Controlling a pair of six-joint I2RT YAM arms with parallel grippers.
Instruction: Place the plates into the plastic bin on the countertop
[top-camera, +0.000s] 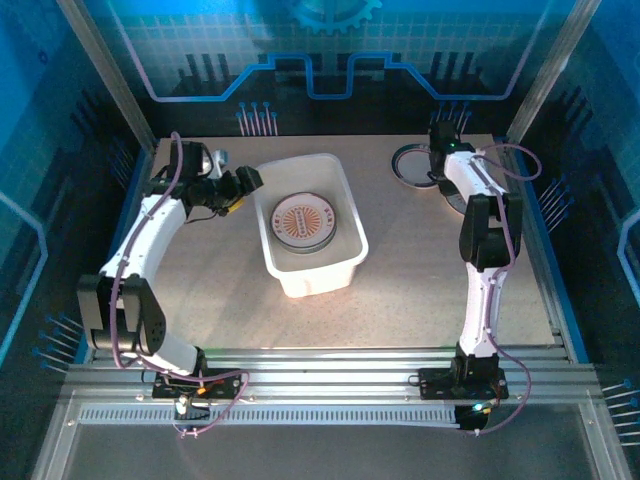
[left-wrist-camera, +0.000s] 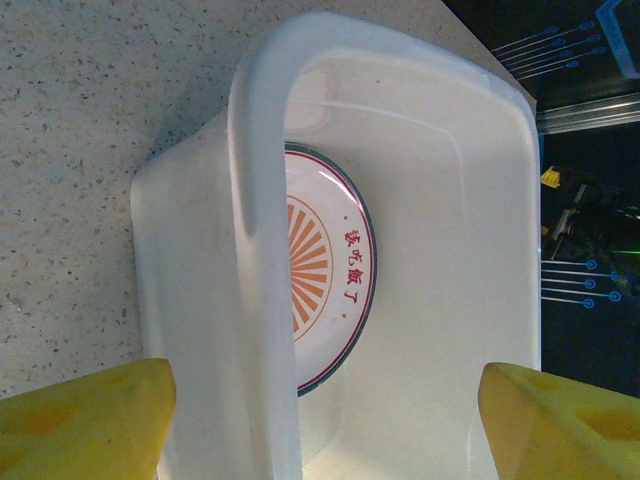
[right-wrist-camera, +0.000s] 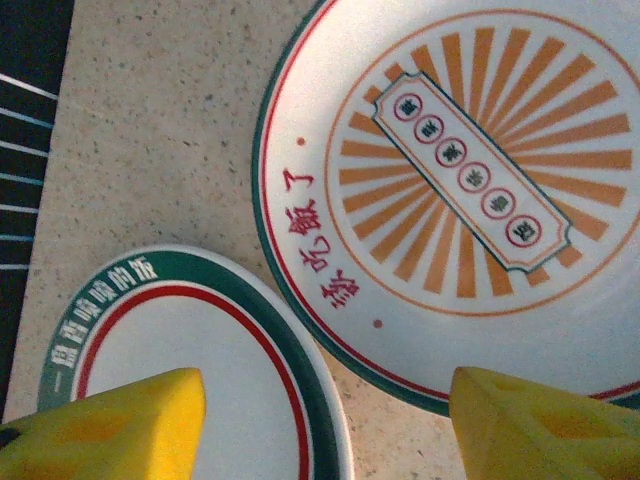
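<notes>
The plastic bin (top-camera: 345, 215) stands mid-countertop (top-camera: 420, 280) with a stack of plates inside it, an orange-rayed one on top. My left gripper (top-camera: 248, 182) is open at the bin's left rim. In the left wrist view the rolled rim (left-wrist-camera: 255, 200) runs between the yellow fingers (left-wrist-camera: 90, 420), and the top plate (left-wrist-camera: 335, 290) lies beyond it. My right gripper (top-camera: 441, 160) hovers open over two plates at the back right: a green-rimmed plate (right-wrist-camera: 190, 350) and an orange-rayed plate (right-wrist-camera: 470, 190) lying side by side. In the top view the green-rimmed plate (top-camera: 408, 165) shows beside the arm.
Blue edges and metal rails frame the countertop. The back wall stands close behind the two plates. Bare beige surface (top-camera: 220, 290) spreads in front of the bin and to both sides of it.
</notes>
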